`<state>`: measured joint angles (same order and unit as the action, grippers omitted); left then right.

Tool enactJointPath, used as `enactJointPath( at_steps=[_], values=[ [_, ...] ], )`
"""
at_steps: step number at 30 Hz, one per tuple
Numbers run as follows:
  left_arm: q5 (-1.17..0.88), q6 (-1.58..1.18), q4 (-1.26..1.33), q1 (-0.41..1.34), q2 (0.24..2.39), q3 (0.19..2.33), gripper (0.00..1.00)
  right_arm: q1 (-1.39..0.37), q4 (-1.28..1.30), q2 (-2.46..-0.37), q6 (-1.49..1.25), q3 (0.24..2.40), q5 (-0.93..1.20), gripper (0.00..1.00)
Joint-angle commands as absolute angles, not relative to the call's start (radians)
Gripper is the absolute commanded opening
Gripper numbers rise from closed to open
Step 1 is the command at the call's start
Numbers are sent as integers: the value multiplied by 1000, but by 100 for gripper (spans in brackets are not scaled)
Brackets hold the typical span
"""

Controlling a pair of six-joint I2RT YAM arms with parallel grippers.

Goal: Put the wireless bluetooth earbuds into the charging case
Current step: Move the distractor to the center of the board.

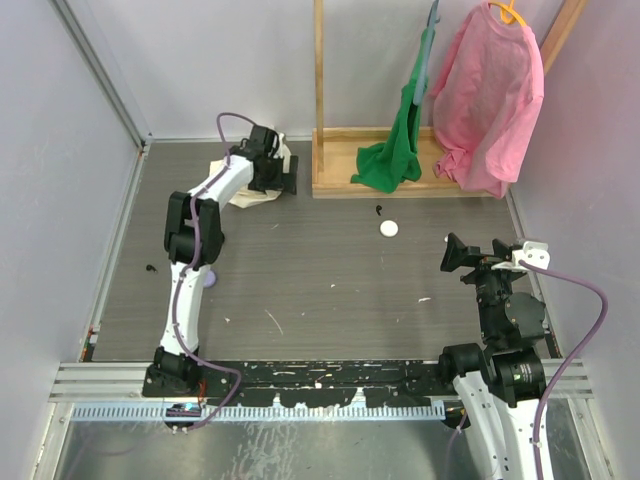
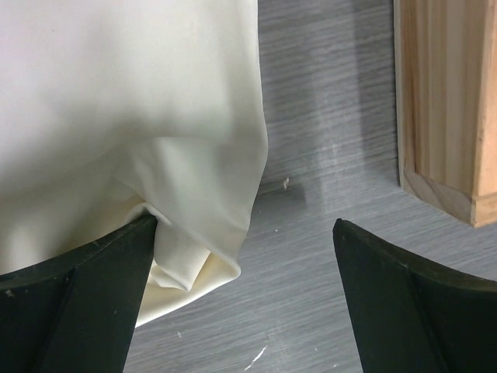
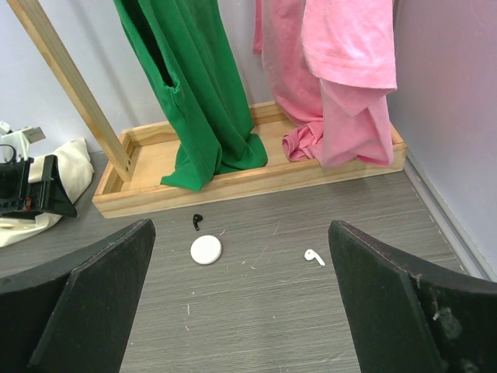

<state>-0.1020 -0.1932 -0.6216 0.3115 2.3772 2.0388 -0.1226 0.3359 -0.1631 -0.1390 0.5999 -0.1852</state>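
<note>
The round white charging case (image 1: pixel 388 228) (image 3: pixel 206 249) lies flat on the grey table, in front of the wooden rack. A black earbud (image 1: pixel 379 209) (image 3: pixel 196 221) lies just beyond it. A white earbud (image 3: pixel 314 256) rests to the case's right in the right wrist view. My right gripper (image 1: pixel 452 255) (image 3: pixel 241 226) hovers open, well short of these things and holding nothing. My left gripper (image 1: pixel 283 178) (image 2: pixel 245 225) is open at the far left, down beside a cream cloth (image 2: pixel 140 132). A fold of that cloth touches the gripper's left finger (image 2: pixel 93 303).
A wooden rack base (image 1: pixel 400 185) (image 3: pixel 256 175) stands at the back, with a green garment (image 1: pixel 395 150) and a pink garment (image 1: pixel 490 100) hanging into it. A small dark object (image 1: pixel 152 267) and a purple object (image 1: pixel 208 278) lie near the left arm.
</note>
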Motion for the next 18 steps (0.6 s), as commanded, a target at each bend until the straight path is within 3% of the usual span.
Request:
enactJointPath(
  at_steps=[1, 18],
  values=[
    [-117, -152, -667, 293, 2414, 2112, 98, -126, 281, -161, -131, 605, -183, 100],
    [-147, -193, -624, 297, 2178, 2000, 98, -125, 284, -143, -132, 608, -173, 100]
  ],
)
